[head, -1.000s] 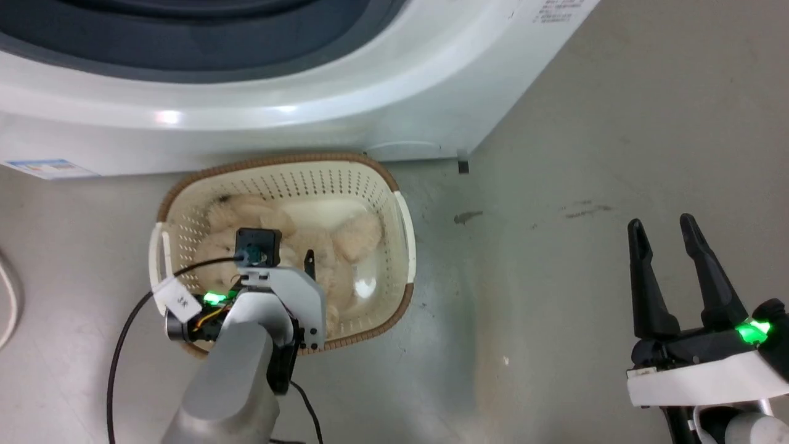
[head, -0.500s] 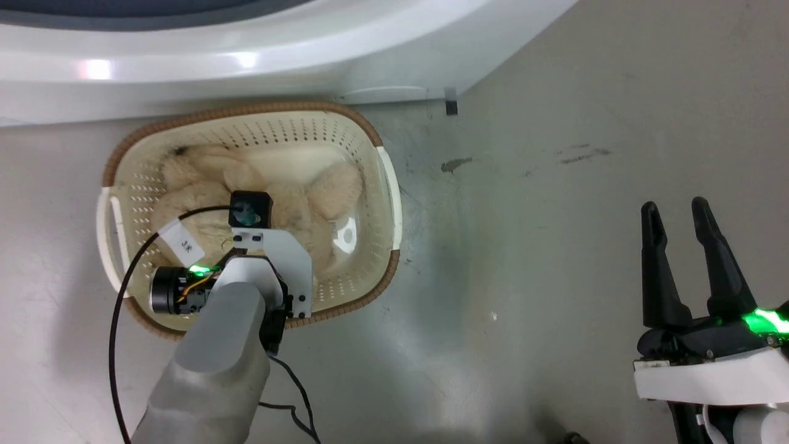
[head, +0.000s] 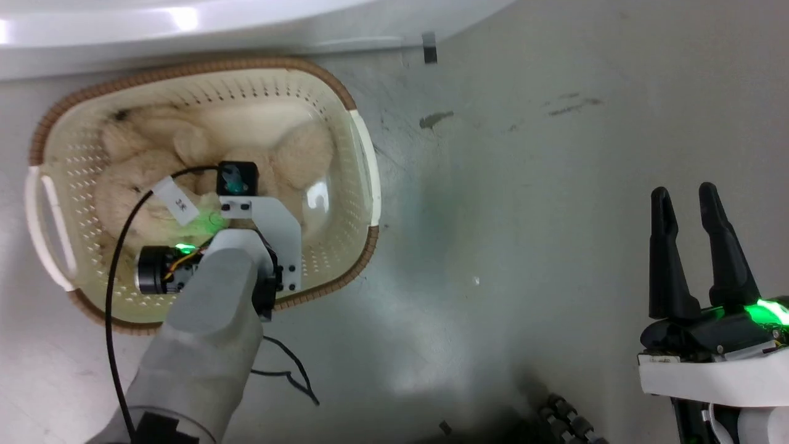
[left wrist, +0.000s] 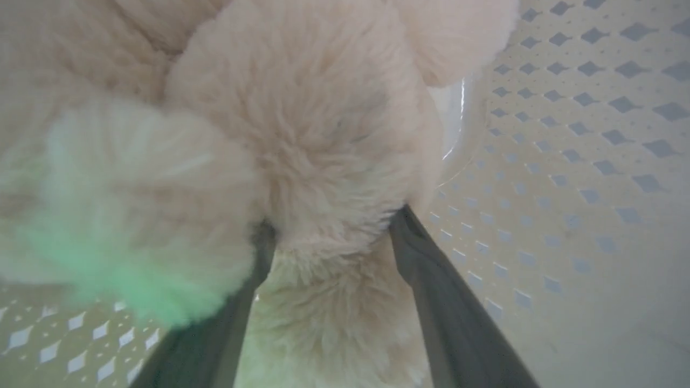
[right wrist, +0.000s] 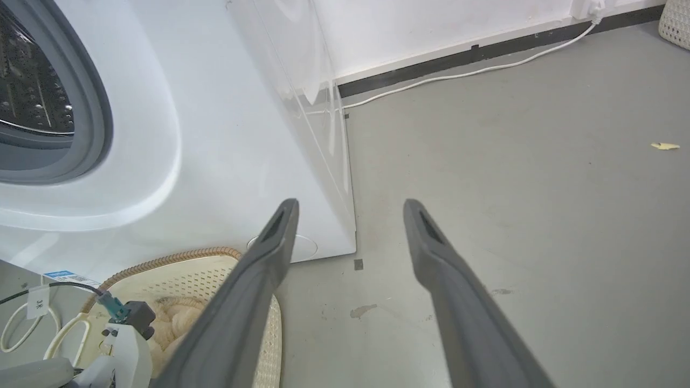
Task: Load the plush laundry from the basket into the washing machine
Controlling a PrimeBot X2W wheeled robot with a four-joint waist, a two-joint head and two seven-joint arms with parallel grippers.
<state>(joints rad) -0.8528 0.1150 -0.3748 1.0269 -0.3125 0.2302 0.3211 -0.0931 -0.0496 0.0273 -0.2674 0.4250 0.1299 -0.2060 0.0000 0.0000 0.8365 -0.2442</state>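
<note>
Down inside the basket (head: 246,92), left jaws stand wide — plush laundry (left wrist: 323,134) bulging between their tips.

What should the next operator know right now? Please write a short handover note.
Left gripper: open, down in the basket, fingers astride a lobe of the bear, not yet closed.
Right gripper: open, empty, above the floor.
Bear: lying in the basket, on the floor in front of the washer.
Done: the reach only.
Left: grip, lift, put the bear into the washer.
</note>
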